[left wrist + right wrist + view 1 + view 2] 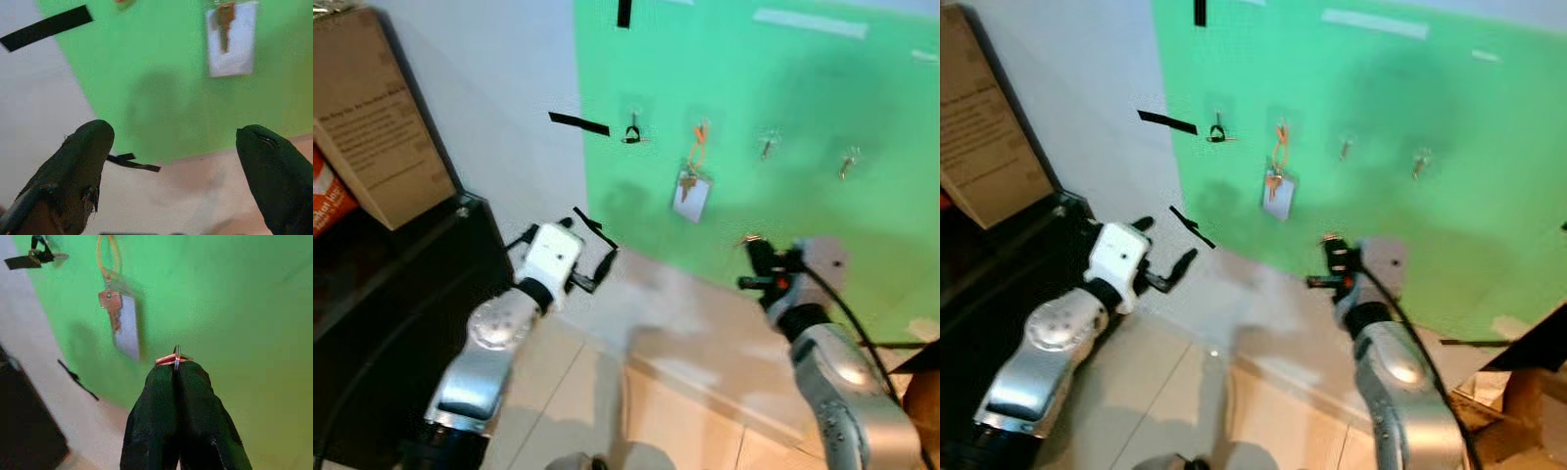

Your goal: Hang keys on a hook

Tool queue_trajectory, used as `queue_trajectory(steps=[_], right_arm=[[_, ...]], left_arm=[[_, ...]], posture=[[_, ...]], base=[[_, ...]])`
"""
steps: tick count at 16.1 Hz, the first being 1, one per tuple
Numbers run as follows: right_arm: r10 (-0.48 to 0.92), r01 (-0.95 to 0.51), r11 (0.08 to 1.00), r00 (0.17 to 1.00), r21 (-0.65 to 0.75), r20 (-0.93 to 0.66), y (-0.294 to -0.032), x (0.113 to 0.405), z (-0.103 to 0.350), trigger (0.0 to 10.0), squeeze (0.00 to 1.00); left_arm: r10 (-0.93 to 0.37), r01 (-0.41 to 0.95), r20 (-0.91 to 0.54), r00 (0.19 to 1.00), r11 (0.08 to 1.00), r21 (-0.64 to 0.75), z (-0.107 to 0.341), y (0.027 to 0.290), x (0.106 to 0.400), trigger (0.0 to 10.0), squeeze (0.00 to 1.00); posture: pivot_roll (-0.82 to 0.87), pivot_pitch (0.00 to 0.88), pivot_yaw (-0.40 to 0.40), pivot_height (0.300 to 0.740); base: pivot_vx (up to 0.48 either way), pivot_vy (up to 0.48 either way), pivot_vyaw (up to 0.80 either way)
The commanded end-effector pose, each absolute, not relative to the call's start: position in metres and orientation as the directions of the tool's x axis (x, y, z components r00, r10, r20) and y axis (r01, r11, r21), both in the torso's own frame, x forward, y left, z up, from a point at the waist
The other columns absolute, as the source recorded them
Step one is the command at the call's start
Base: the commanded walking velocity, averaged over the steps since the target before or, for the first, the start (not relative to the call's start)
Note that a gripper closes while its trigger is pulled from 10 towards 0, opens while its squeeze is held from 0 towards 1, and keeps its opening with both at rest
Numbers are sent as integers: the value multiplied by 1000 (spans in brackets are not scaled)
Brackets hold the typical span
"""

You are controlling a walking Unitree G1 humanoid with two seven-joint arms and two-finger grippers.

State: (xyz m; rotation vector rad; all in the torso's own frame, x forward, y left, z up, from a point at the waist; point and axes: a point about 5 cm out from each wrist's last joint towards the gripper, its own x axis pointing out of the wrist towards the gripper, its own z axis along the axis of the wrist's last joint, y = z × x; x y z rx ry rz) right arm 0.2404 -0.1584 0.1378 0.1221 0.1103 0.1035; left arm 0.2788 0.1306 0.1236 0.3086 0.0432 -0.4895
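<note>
From the left eye view, the right gripper [752, 257] is hovering low and right of the keys [690, 186], which are hanging by an orange loop from a hook [701, 128] on the green board [822, 88]. Two free hooks [767, 145] are sitting up and slightly right of those fingers, so the right arm looks nearer to them.

In the right eye view, the left gripper [1163, 250] is idling with its fingers spread, down and left of the board.

The left wrist view is showing both fingers [80, 166] wide apart and holding nothing, the key tag [231, 39] farther off.

The right wrist view is showing the right fingers [161, 416] pressed together on a small metal ring [172, 358] at their tips; the hanging keys lie up and left of it.
</note>
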Motion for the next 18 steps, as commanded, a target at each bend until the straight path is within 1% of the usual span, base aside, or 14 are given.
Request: queue_trajectory(steps=[1, 4, 6, 18], right_arm=[[105, -93, 987, 991, 128, -87, -158, 240, 142, 10000, 0], [109, -98, 987, 991, 130, -83, -157, 239, 142, 10000, 0], [117, -106, 985, 990, 134, -80, -156, 239, 142, 10000, 0], [154, -143, 981, 985, 128, -80, -153, 241, 143, 10000, 0]], left_arm=[[-440, 455, -120, 890, 838, 303, 125, 133, 280, 10000, 220], [-453, 463, -108, 885, 833, 302, 125, 131, 278, 10000, 235], [-456, 466, -108, 884, 833, 297, 125, 130, 278, 10000, 239], [-468, 478, -109, 877, 830, 286, 127, 129, 278, 10000, 239]], posture=[[-23, 0, 23, 740], [-19, 0, 21, 740], [-19, 0, 21, 740], [-17, 0, 16, 740]], base=[[0, 0, 0], [0, 0, 0], [281, 0, 0], [377, 0, 0]])
